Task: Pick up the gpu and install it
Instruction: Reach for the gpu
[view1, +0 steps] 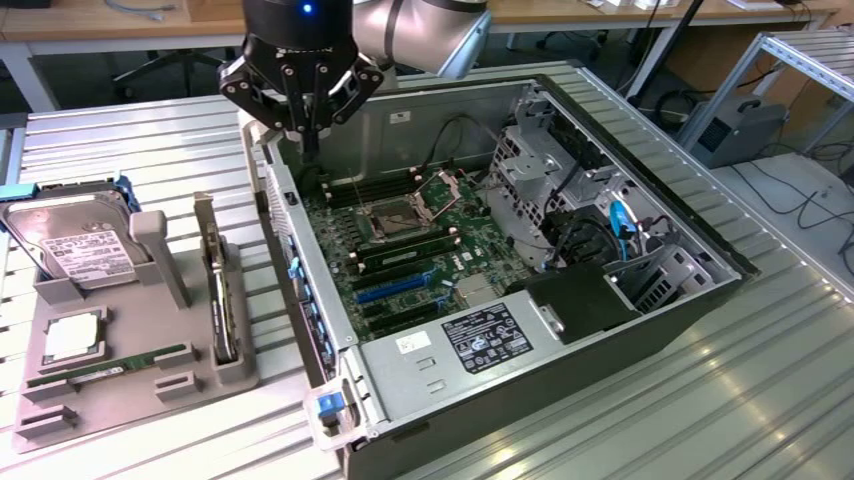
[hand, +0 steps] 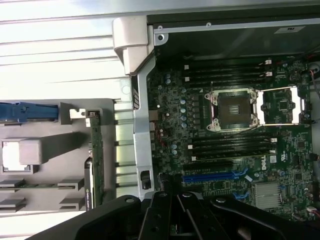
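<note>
Hand (view1: 310, 143), closed and empty, hangs over the rear edge of the open case (view1: 400, 125) while the gpu (view1: 222, 300) stands edgewise in the grey holder (view1: 120, 400) on the counter (view1: 667, 420); lowered here, it could strike the motherboard (view1: 400, 245).

Robotics lab or electronics workshop. Ribbed metal workbench (view1: 747, 400); robot arm (view1: 416, 28) above an opened computer tower (view1: 674, 312). Far side: wooden desks (view1: 80, 28). Far right: aluminium frame rack (view1: 798, 62), loose floor cables (view1: 790, 205).
</note>
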